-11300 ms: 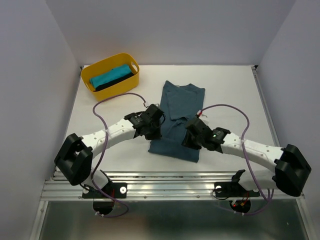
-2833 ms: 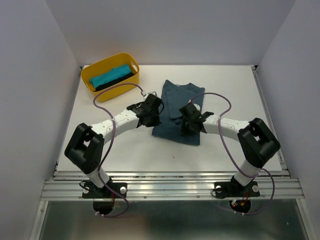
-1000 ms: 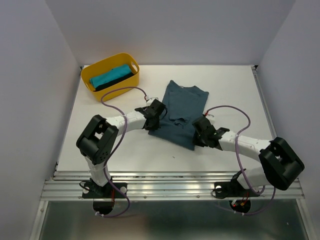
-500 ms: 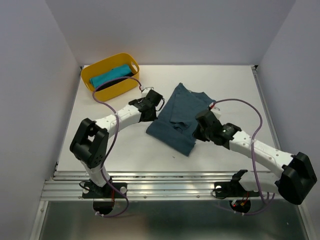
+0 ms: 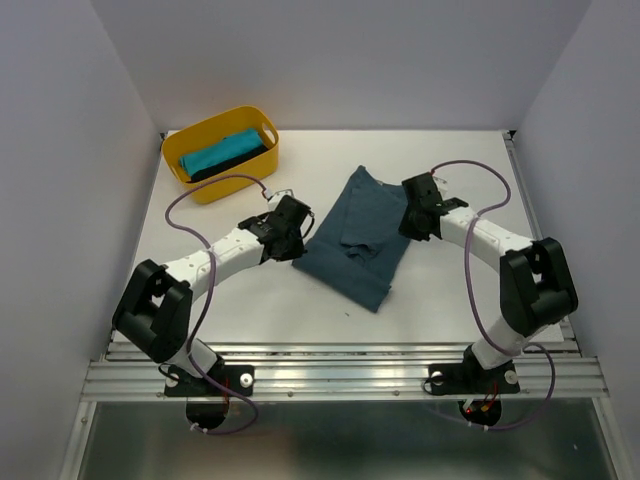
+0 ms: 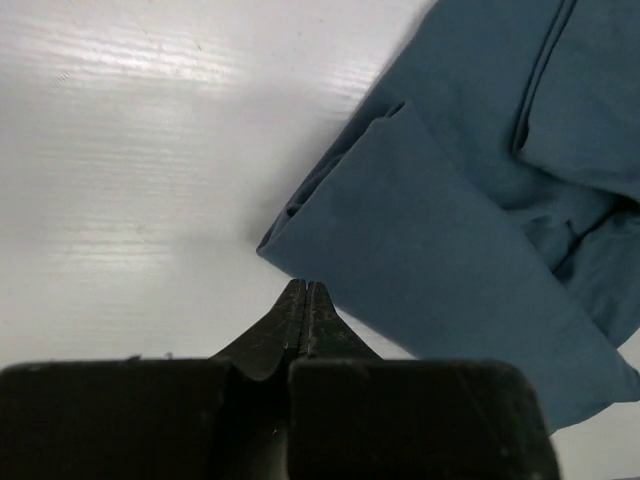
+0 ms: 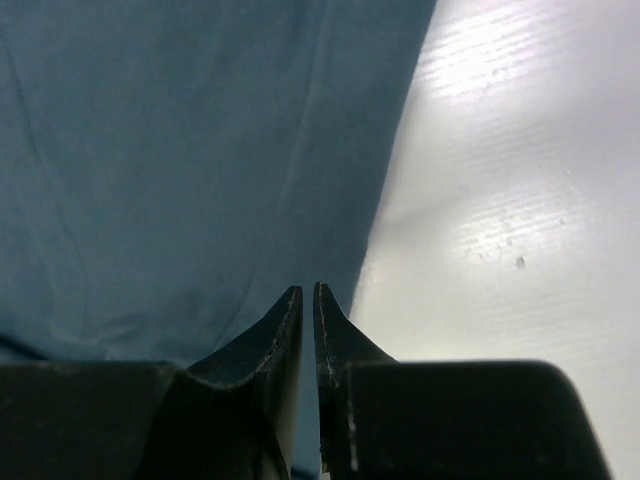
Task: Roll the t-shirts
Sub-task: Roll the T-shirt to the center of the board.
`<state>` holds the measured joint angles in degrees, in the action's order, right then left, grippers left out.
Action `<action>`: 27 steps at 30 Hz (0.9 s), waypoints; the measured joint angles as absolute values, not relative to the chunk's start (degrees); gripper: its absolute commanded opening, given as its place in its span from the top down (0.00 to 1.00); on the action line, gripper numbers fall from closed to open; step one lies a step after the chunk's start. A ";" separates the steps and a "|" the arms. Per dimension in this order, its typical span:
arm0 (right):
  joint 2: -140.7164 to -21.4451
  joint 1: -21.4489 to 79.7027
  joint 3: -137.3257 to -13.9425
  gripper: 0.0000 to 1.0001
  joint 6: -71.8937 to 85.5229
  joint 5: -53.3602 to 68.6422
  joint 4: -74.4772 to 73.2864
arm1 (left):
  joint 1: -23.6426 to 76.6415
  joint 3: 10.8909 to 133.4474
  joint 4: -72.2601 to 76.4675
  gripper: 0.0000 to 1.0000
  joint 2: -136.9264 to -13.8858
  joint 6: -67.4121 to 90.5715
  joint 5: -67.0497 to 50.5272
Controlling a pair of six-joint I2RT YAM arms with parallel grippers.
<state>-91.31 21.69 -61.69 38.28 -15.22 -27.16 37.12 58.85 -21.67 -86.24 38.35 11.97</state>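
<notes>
Lying between both hands: slate-blue t-shirt (image 5: pixel 360 240)

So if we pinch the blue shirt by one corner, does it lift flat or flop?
Probably flops: the blue t-shirt lies in soft, overlapping folds with creases. Likely light, since its layers sit thin and flat. A push would probably bunch it rather than slide it whole across the table.

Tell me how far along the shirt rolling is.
Done: the turquoise shirt and black shirt sit bundled in the yellow tub. Now: the slate-blue shirt lies folded narrow but flat, left hand shut at its corner, right hand at its opposite edge. Left: rolling it up.
</notes>
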 measured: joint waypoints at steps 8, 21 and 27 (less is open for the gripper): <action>-100.12 20.14 -62.39 0.92 37.26 -12.51 -21.85 | 37.15 55.86 -17.87 1.00 -88.51 39.48 9.04; -92.55 19.94 -47.53 0.89 47.09 -12.32 -10.24 | 37.15 57.08 -14.44 1.00 -96.84 38.54 8.16; -82.24 19.94 -37.87 0.82 49.95 -11.00 -10.63 | 37.15 61.08 -14.59 1.00 -100.18 37.01 9.04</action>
